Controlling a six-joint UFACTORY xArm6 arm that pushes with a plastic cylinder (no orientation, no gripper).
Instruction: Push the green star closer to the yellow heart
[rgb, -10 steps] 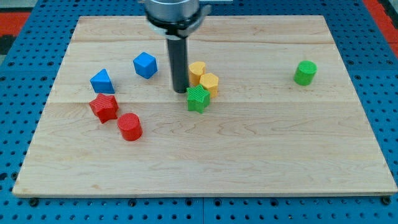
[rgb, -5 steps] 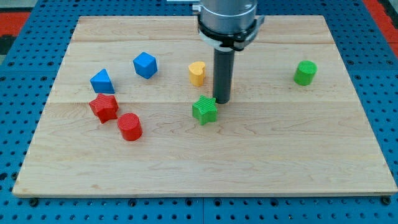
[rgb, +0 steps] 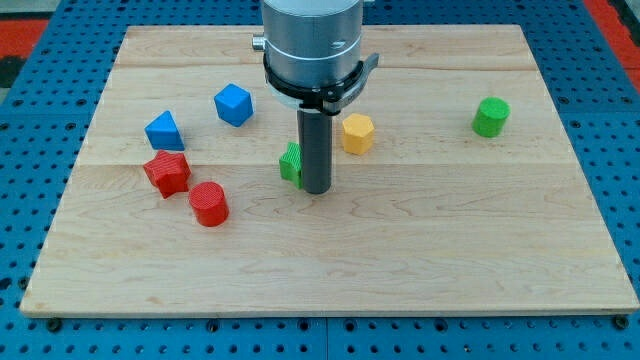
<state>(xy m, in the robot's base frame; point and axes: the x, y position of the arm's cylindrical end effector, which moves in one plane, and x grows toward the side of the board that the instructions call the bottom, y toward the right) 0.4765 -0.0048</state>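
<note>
The green star (rgb: 291, 163) lies near the board's middle, its right part hidden behind my rod. My tip (rgb: 316, 189) rests on the board right against the star's right side, slightly below it. The yellow heart does not show; the rod and the arm's body cover the spot above the star. A yellow hexagonal block (rgb: 357, 132) sits just right of the rod, above and to the right of the star.
A blue cube (rgb: 233, 104) and a blue wedge-like block (rgb: 164, 131) lie at upper left. A red star (rgb: 167, 172) and a red cylinder (rgb: 209, 203) lie left of the green star. A green cylinder (rgb: 491, 116) stands at far right on the wooden board (rgb: 450, 240).
My rod swung right, then back left. The green star slid right, then left past its earlier spot. The yellow hexagon now shows; the yellow heart is now covered.
</note>
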